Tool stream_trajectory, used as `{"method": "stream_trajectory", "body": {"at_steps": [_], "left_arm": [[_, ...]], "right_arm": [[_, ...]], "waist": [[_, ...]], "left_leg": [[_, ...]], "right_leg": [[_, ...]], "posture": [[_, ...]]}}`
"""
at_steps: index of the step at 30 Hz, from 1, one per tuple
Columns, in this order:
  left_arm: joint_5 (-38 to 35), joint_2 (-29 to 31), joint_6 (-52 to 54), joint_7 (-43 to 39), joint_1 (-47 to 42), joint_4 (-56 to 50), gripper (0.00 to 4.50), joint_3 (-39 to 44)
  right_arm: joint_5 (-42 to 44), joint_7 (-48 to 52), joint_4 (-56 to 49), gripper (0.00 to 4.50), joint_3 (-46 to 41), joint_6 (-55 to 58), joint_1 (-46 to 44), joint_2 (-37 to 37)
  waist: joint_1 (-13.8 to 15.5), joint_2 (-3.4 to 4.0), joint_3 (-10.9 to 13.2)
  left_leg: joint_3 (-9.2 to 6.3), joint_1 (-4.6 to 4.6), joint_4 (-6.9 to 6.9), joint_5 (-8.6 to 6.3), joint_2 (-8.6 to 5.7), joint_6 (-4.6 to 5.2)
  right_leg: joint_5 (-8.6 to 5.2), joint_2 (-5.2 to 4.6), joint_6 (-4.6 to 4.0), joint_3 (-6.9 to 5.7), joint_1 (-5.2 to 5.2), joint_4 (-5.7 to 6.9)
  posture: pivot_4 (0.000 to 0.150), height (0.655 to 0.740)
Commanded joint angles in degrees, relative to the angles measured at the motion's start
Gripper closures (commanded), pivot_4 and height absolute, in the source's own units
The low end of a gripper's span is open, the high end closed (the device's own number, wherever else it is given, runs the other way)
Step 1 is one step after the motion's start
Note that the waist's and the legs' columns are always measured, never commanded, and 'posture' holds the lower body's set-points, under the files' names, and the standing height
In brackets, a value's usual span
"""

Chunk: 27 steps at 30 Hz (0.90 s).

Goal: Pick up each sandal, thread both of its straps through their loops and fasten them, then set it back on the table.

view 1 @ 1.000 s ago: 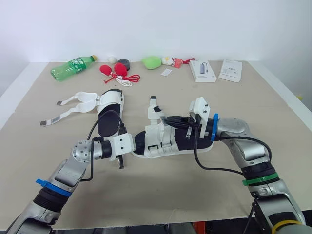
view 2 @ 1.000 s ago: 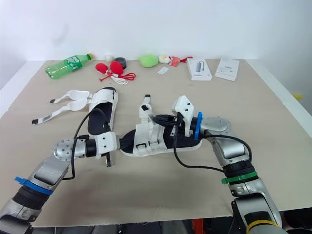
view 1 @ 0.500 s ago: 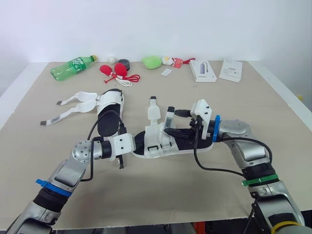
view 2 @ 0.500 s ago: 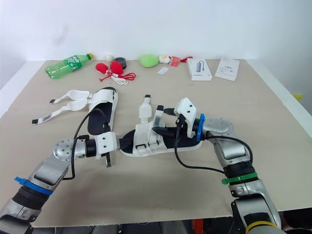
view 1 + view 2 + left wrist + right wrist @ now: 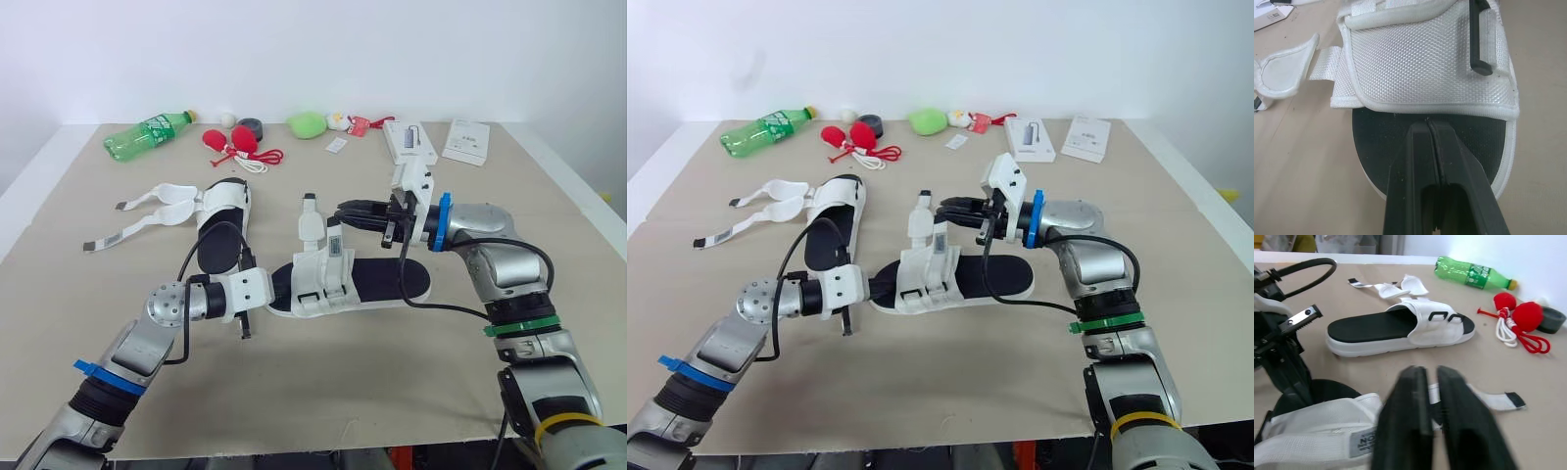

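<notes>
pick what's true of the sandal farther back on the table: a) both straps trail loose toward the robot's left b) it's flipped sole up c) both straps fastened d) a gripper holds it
a: the far sandal lies footbed up, its two straps spread flat on the table.

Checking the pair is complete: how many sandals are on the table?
2. The near sandal lies centre, left gripper shut at its end; the far sandal lies behind it toward the robot's left, straps loose.
</notes>
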Motion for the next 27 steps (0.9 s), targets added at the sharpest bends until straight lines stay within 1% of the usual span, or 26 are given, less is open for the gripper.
{"method": "stream_trajectory", "body": {"at_steps": [1, 5, 10, 14, 19, 27], "left_arm": [[1.9, 0.2, 1.3, 0.0, 1.1, 2.1, 4.5, -1.0], [1.7, -0.1, 1.1, -0.3, 0.7, 2.2, 4.5, -1.2], [1.8, -0.2, 0.4, -0.9, 0.1, 2.6, 4.5, -1.4], [1.9, -0.3, -0.2, -1.2, 0.0, 2.8, 4.5, -1.4], [1.1, -0.7, -1.1, -2.3, 0.7, 1.9, 4.5, -1.8], [-2.8, -0.4, -2.5, -7.3, 2.3, -0.6, 4.5, -1.8]], "right_arm": [[1.2, 3.0, -1.2, 4.49, 0.6, 3.4, -2.6, -0.1], [-2.9, 5.3, 4.1, 4.49, 4.3, 3.9, -4.0, -0.2], [-6.8, 8.6, 11.2, 4.49, 7.7, 0.5, -6.9, 1.1], [-10.7, 10.0, 14.7, 4.49, 10.1, -2.0, -8.4, 1.9], [-12.0, 11.2, 13.0, 4.49, 10.8, -2.3, -6.6, 2.1], [-11.2, 13.5, 4.9, 4.49, 10.4, 4.4, -1.7, -1.2]], "waist": [[0.0, 0.0, 0.0], [0.0, 0.01, 0.0], [0.0, 0.02, 0.0], [0.0, 0.06, 0.0], [0.0, 0.09, 0.0], [0.1, 0.1, 0.0]], "left_leg": [[0.0, 0.0, 0.0, 0.0, 0.0, 0.0], [0.0, 0.0, 0.0, 0.0, 0.0, 0.0], [0.01, -0.02, 0.01, 0.0, -0.01, 0.0], [0.01, 0.0, 0.01, 0.0, 0.0, 0.0], [0.01, 0.0, 0.01, 0.0, -0.01, 0.0], [0.0, -0.02, -0.09, -0.06, -0.01, -0.08]], "right_leg": [[0.0, 0.0, 0.0, 0.0, 0.0, 0.0], [0.0, 0.0, 0.0, 0.0, 0.0, 0.0], [0.0, -0.01, 0.0, 0.0, -0.01, 0.0], [0.01, 0.0, 0.0, 0.0, 0.0, 0.03], [-0.01, -0.01, 0.02, 0.0, 0.0, 0.03], [-0.18, -0.01, 0.05, 0.0, 0.0, 0.02]], "posture": [[0.15, 0.74], [0.15, 0.74], [0.15, 0.74], [0.15, 0.74], [0.15, 0.74], [0.15, 0.74]]}}
